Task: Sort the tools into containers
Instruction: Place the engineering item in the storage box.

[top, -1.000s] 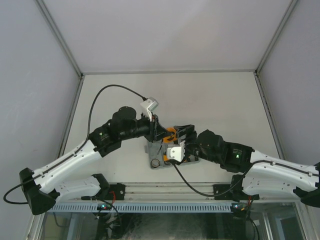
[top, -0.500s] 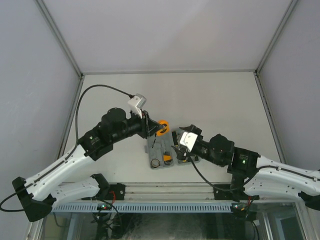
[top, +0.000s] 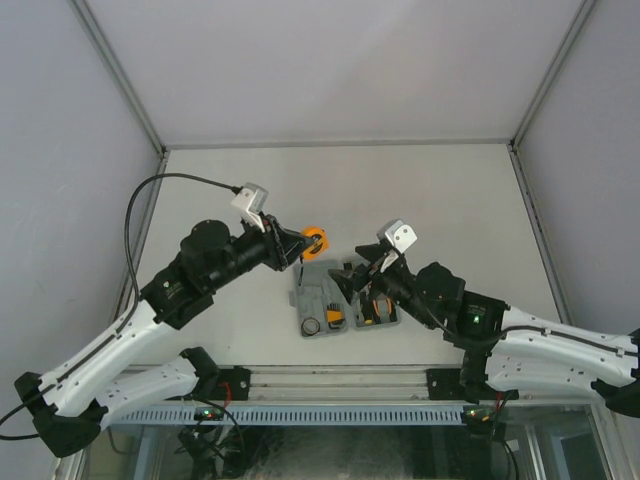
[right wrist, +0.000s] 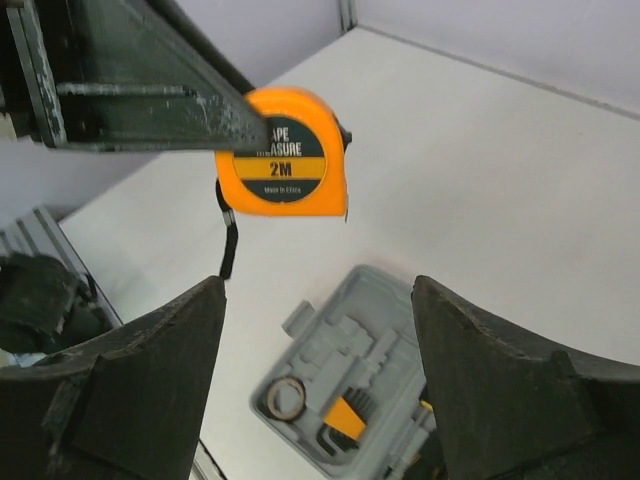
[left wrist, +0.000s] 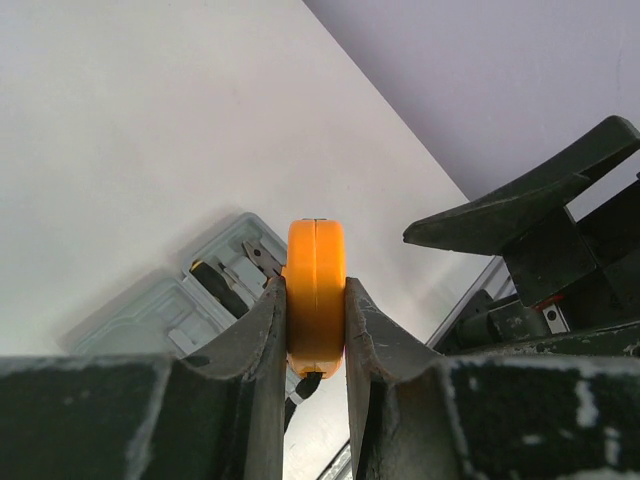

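2 arms reach in from the near edge of the table (top: 450, 200). The grey tool case (right wrist: 375, 300) lies open just ahead of their bases, both halves flat. Its near recesses hold the small black ring (right wrist: 285, 397) and the orange hex-key set (right wrist: 347, 415); other pockets hold more tools. The right gripper (right wrist: 318, 290) hangs over the case with its fingers spread wide and nothing between them, probably ready to receive or steady a tool. Just beyond the case's far-left corner, the left gripper (left wrist: 315, 300) has closed partway, 1 finger pressed on each flat face of the round orange tape measure (right wrist: 285, 165). It holds the tape measure edge-up, clear of the table, with the black strap dangling. Judgement: gripping the faces leaves the rim free to drop into a round recess. Which recess fits cannot be told. Past the tape measure, only bare table up to the far wall.
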Controlling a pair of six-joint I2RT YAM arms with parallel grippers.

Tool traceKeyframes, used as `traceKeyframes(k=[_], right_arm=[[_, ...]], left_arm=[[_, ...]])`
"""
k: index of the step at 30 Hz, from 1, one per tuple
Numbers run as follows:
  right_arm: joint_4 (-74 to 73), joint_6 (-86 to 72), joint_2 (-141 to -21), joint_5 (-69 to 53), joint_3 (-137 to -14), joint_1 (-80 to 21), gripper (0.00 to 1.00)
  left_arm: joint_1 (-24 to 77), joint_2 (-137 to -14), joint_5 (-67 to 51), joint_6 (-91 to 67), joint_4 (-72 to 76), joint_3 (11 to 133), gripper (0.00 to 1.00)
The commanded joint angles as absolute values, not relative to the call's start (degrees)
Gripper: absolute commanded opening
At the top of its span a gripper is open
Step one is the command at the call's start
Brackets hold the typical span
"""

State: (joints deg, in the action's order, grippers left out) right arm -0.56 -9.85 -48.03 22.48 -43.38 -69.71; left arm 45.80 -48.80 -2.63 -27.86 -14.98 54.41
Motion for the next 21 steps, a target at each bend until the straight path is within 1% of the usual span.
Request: traceKeyframes(k=[1, 3, 5, 7, 12, 21], right_arm=[[5.91, -18.06, -49.61, 23.81, -46.86, -67.84, 0.75], [4.94, -20.26, -51.13, 21.36, -48.57, -66.1, 0.77], [4.66, -21.28, -52.75, 19.53, -50.02, -65.24, 0.84], [5.2, -21.25, -54.07, 18.67, -50.89, -65.13, 0.85], [5.52, -19.42, -56.71, 18.04, -52.24, -65.13, 0.84], [4.33, -17.4, -59.39, 18.21, -53.34, -65.21, 0.78]], left_arm=[[45.19, -48.48, -3.83, -29.41, -10.34, 53.28, 0.0], [45.13, -48.89, -4.56, -29.75, -9.88, 53.28, 0.0], [45.09, -49.18, -5.09, -30.0, -9.76, 53.48, 0.0], [45.06, -49.37, -5.56, -30.54, -9.51, 53.5, 0.0], [45.06, -50.24, -7.77, -31.82, -8.92, 53.55, 0.0], [44.91, -51.21, -9.65, -33.46, -7.65, 53.44, 0.0]])
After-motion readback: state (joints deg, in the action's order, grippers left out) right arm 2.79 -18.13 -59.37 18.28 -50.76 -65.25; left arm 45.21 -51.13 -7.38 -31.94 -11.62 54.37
